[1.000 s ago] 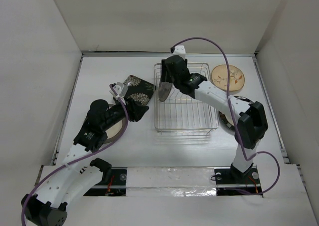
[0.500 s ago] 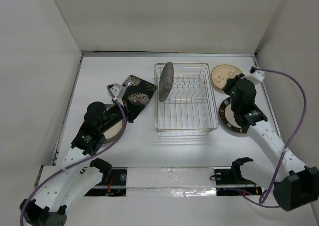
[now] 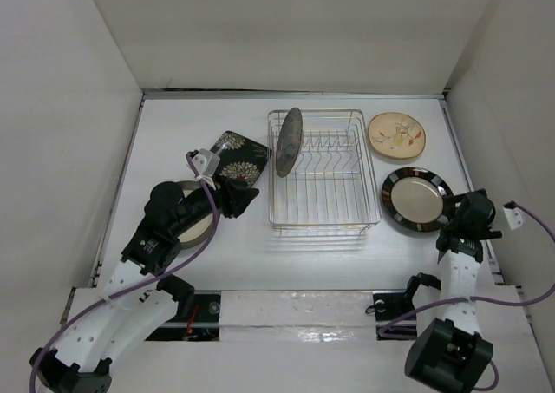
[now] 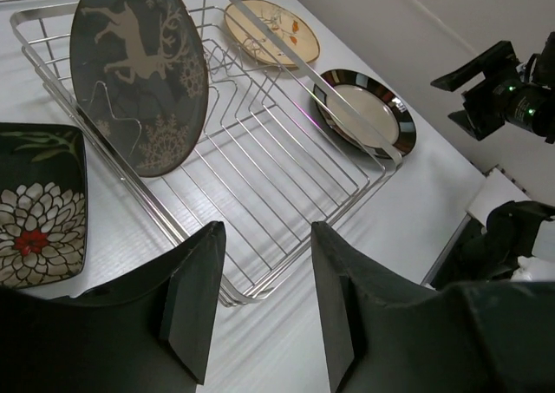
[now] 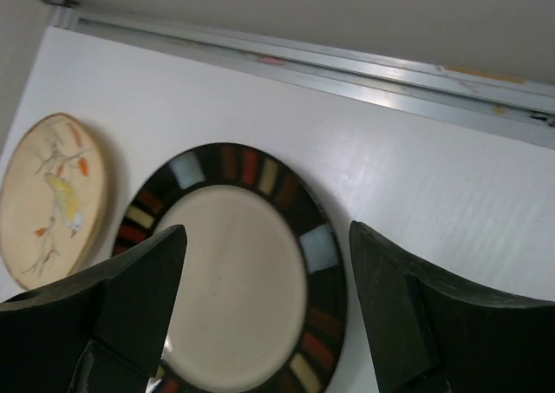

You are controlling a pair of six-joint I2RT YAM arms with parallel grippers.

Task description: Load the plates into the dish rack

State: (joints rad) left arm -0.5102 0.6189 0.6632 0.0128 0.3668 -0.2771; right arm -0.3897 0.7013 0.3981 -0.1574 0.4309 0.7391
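Only the deer plate point(image 3: 288, 141) stands in the dish rack point(image 3: 329, 189); seemingly four remain. The left hand point(image 4: 264, 302) and right hand point(image 5: 264, 315) gape empty.

White, black-jointed arms point(image 3: 121, 302) trail purple cables point(image 3: 486, 301).

1. Top view: second rimmed plate point(image 3: 198, 228) sits mostly under my left arm point(image 3: 165, 224); I only get a cream sliver.
2. Top view: left gripper point(image 3: 243, 197) overlaps the square plate's point(image 3: 236, 150) near corner. It's black on black, so I can't read the jaws from here.
3. Left wrist: square plate is cut by the left edge, its near side behind a finger point(image 4: 192, 298). Deer plate's point(image 4: 139, 72) top is clipped by the frame.
4. Left wrist: tan plate point(image 4: 269, 33) is partly behind rack point(image 4: 260, 176) wires; right arm point(image 4: 507, 98) runs off the right edge.
5. Right wrist: rimmed plate's point(image 5: 238, 263) near part is behind the left finger and cut by the bottom edge. Tan plate is cut by the left edge; whole view slightly soft.
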